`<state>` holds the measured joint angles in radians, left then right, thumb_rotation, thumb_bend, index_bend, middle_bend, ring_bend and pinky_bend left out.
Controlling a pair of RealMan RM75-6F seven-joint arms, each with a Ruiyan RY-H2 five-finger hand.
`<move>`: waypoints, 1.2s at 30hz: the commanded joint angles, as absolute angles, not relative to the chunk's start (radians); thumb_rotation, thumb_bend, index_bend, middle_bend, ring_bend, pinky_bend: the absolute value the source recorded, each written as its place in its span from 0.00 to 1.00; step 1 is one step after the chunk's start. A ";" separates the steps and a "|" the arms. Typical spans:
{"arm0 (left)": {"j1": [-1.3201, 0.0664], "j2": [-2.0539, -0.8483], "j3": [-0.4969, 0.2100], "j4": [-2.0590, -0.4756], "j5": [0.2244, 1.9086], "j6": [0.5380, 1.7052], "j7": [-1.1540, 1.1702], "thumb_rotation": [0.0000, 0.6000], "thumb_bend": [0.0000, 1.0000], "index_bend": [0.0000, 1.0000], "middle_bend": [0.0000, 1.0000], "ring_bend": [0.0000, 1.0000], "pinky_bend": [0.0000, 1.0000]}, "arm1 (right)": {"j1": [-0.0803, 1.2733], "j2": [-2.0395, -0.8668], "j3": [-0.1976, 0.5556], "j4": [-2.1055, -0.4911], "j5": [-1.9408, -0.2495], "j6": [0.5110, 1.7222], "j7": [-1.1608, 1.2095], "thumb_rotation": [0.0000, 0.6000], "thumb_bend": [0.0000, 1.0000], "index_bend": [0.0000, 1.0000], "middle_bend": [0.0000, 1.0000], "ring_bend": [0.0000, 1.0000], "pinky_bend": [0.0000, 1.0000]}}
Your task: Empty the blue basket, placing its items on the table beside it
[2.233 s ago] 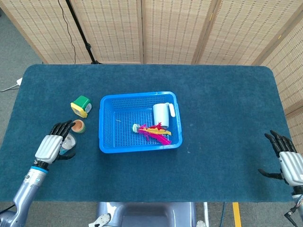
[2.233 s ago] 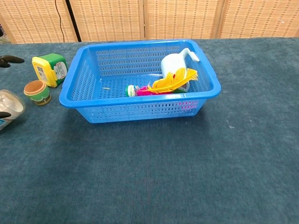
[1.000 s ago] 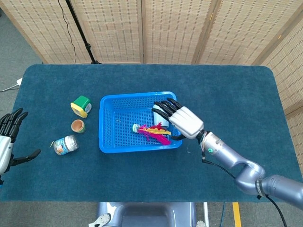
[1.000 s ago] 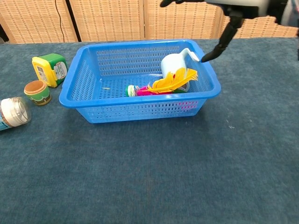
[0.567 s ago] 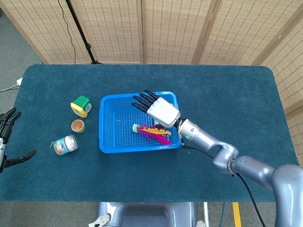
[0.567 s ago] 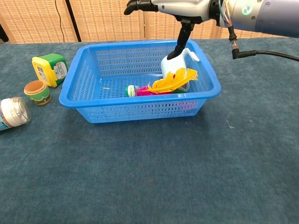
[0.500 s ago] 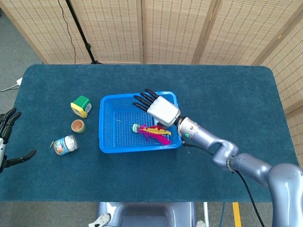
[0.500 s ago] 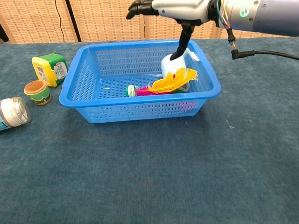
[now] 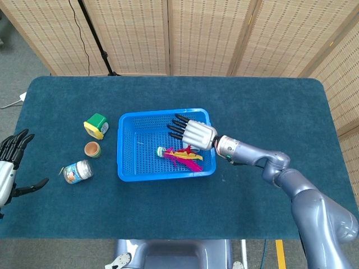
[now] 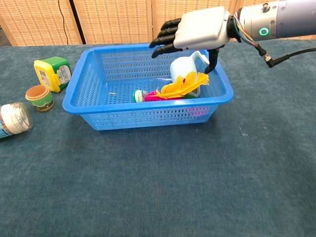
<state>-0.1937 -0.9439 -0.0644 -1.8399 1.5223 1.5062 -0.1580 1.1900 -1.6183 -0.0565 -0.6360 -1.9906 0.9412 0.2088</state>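
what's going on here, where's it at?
The right robot hand hovers with fingers spread over the white cup in the blue basket, not gripping it yet. The cup and a feathered shuttlecock are the items in the basket. A green-lidded container, a small brown pot and a jar sit on the table to its left. The left robot hand is open at the table's edge.

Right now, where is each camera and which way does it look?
Head view: sits high, looks steeply down on the table; shows the left hand at the left edge and the right hand over the basket.
Chest view: sits low at the table's near edge, looks across it toward the screens; shows only the right hand.
Both share the basket, mug, feathers and right hand.
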 commanded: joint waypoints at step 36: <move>-0.211 -0.943 -0.088 -1.842 1.494 1.432 -0.167 1.00 0.13 0.00 0.00 0.00 0.00 | 1.201 -1.888 -0.265 -0.198 -2.003 1.087 0.214 1.00 0.06 0.60 0.41 0.32 0.42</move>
<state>-0.2115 -0.9435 -0.0878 -1.8418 1.4932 1.4319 -0.1667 1.2069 -1.8893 -0.2724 -0.2034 -2.0163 1.0613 0.2184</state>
